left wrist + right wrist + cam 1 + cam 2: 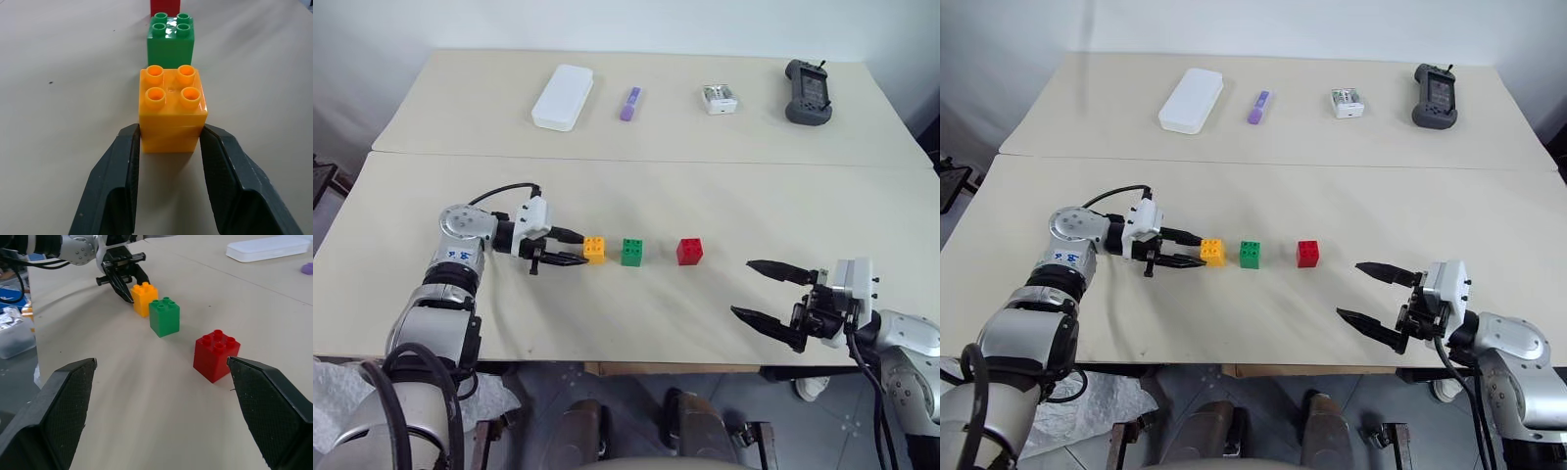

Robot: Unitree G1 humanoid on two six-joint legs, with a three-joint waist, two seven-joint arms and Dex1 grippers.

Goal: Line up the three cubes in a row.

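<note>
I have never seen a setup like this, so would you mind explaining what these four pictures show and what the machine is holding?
It is a humanoid robot with two arms, each ending in a two-fingered black gripper. Two pictures come from cameras in its head, looking down at a beige table; the other two come from cameras on its wrists. The left gripper is shut on the yellow-orange cube, gripping its sides. Beside it, with gaps between, stand the green cube and the red cube, roughly in a row. The right gripper is open and holds nothing. At the far edge lie a white box, a purple stick, a small white device and a dark handheld controller.
</note>
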